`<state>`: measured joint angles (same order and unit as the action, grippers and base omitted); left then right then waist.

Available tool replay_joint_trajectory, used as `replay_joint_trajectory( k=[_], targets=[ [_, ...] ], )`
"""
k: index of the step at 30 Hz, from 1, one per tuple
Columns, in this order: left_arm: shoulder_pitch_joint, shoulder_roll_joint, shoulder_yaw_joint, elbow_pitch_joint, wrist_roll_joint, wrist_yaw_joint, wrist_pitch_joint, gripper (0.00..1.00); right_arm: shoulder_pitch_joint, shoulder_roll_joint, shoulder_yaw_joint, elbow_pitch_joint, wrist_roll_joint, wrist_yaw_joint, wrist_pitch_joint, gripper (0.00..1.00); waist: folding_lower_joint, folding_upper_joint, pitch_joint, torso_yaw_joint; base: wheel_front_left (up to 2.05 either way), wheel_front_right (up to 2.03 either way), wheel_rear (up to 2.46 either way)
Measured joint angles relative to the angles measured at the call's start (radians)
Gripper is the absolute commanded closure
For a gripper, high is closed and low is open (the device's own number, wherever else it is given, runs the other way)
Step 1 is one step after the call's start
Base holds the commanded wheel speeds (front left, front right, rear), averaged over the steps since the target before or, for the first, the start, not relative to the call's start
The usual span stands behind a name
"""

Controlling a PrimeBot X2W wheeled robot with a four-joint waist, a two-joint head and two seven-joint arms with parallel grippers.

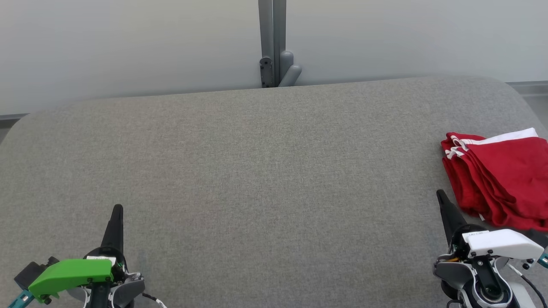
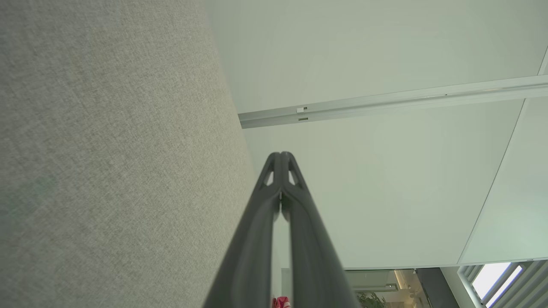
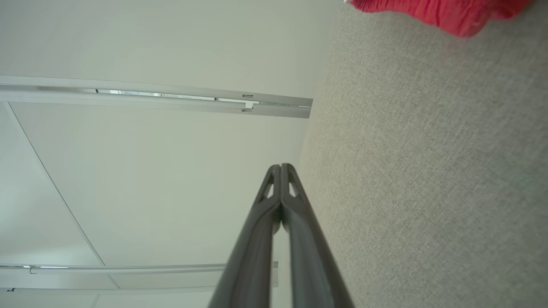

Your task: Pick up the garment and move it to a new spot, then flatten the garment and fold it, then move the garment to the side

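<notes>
The garment (image 1: 498,177) is red with white trim and lies folded at the right edge of the grey fabric table (image 1: 257,171); its red edge (image 3: 441,13) also shows at the top of the right wrist view. My right gripper (image 1: 441,197) is shut and empty at the lower right, just left of the garment's near corner and apart from it. At the lower left my left gripper (image 1: 117,209) is shut with nothing in it, far from the garment. Both wrist views show the finger pairs pressed together, left gripper (image 2: 281,155) and right gripper (image 3: 281,167).
A pale wall with a grey vertical post (image 1: 272,42) and a bracket stands behind the table's far edge. The table's rounded corners fall away at the far left and far right.
</notes>
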<state>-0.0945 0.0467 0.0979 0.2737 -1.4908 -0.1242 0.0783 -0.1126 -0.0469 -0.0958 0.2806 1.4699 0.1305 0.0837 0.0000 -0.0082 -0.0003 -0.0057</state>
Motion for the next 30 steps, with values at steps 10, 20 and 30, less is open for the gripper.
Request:
replay_joint_trajectory(
  k=[10, 20, 30],
  targets=[
    [-0.010, 0.000, 0.009, -0.010, -0.065, -0.002, 0.017, 1.00, -0.004, 0.000, -0.010, -0.009, 0.073, 0.000, 0.018, 1.00, 0.0000, 0.0000, 0.002, 0.003, 0.00, 0.00, 0.00],
    [-0.018, 0.000, 0.019, -0.017, -0.119, -0.003, 0.035, 1.00, -0.011, -0.001, -0.019, -0.017, 0.138, 0.000, 0.034, 1.00, 0.0000, 0.0000, 0.004, 0.006, 0.00, 0.00, 0.00],
    [-0.019, 0.000, 0.019, -0.018, -0.119, -0.003, 0.035, 1.00, -0.011, -0.001, -0.019, -0.017, 0.138, 0.000, 0.034, 1.00, 0.0000, 0.0000, 0.004, 0.006, 0.00, 0.00, 0.00]
  ],
)
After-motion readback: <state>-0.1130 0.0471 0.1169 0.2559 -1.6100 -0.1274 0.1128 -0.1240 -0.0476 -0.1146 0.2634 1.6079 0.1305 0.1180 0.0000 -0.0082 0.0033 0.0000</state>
